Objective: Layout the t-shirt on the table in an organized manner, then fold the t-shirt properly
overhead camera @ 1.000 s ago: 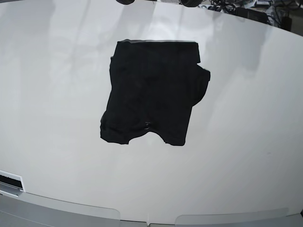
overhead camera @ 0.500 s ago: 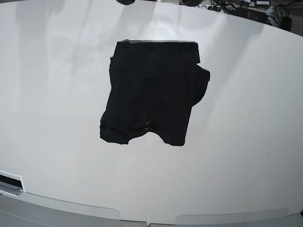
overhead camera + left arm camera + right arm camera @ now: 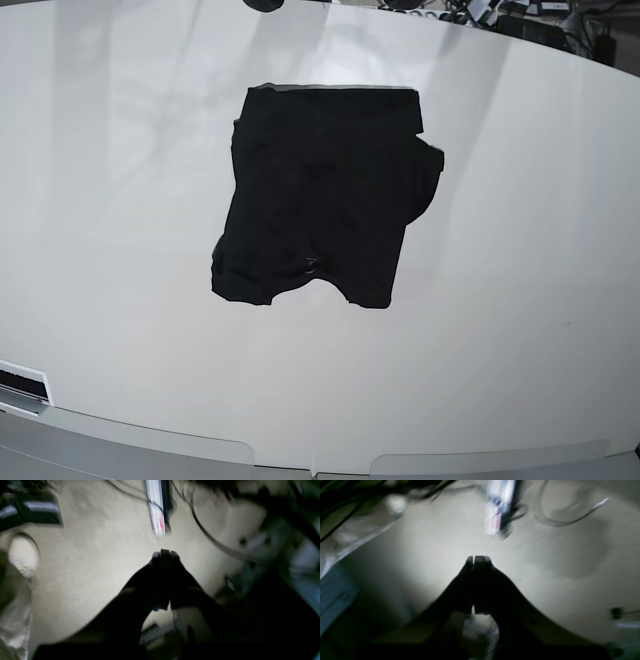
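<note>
The t-shirt [image 3: 320, 195] is black and lies flat on the table [image 3: 520, 250], close to the table's middle and a bit nearer its far edge. It is folded into a rough square. Its far edge is straight. A rounded bit of cloth pokes out on one side of the t-shirt, and the near edge is bumpy, with a little dip in the middle. A tiny light spot shows near that dip. Nothing touches the t-shirt.

The table is white and shiny, with soft pale streaks of light on it beyond and beside the t-shirt. Its near edge curves. At the near corner, well apart from the t-shirt, sits a small white part with a dark slot [image 3: 22, 382].

Both arms are away from the t-shirt, and their cameras look down at a pale floor [image 3: 87, 562], all blurry. The left gripper [image 3: 163, 554] has its jaws pressed together with nothing in them. The right gripper [image 3: 478, 558] is the same, jaws squeezed tight and holding nothing. Past each gripper on the floor lies a white strip [image 3: 156, 507] with dark cables [image 3: 207, 535] near it
</note>
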Available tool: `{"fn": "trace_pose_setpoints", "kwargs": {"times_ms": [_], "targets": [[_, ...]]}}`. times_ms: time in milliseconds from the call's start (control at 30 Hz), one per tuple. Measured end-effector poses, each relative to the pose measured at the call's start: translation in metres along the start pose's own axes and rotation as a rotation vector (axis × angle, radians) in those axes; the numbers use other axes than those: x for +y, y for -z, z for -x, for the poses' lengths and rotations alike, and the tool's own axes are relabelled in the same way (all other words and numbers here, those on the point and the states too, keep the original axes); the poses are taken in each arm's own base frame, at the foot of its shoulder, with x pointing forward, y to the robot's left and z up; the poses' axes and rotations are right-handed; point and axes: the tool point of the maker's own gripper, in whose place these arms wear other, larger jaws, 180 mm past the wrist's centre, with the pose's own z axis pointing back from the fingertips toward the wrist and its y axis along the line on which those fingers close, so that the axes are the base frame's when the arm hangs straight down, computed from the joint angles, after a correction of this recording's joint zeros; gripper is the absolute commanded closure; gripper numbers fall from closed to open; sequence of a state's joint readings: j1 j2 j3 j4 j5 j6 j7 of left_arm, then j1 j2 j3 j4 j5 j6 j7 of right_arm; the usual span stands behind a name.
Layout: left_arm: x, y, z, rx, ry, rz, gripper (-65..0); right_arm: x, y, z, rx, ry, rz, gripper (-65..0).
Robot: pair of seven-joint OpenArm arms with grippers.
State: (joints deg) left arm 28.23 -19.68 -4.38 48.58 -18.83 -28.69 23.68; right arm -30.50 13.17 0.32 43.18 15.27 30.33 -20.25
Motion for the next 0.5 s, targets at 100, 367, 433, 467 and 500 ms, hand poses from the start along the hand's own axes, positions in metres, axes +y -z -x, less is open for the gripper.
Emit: {"fn": "trace_pose_setpoints", "kwargs": {"times_ms": [100, 367, 433, 467, 500], "targets": [[0.016, 0.012, -0.017, -0.096, 0.001, -0.054, 0.0, -0.005, 0.012, -0.021, -0.033, -0.093, 0.069, 0.0], [0.000, 0.048, -0.074, -0.302, 0.075, -0.180, 0.0, 0.018, 0.032, -0.078, -0.101, -0.213, 0.174, 0.0], [-0.018, 0.057, -0.065, -0.275, 0.128, -0.151, 0.0, 0.027, 0.035, -0.086, -0.121, -0.218, 0.159, 0.0], [-0.022, 0.061, -0.061, -0.259, 0.157, -0.161, 0.0, 0.031, 0.036, -0.089, -0.134, -0.224, 0.152, 0.0], [-0.029, 0.064, -0.059, -0.248, 0.173, -0.160, 0.0, 0.035, 0.037, -0.091, -0.144, -0.248, 0.147, 0.0]]}}
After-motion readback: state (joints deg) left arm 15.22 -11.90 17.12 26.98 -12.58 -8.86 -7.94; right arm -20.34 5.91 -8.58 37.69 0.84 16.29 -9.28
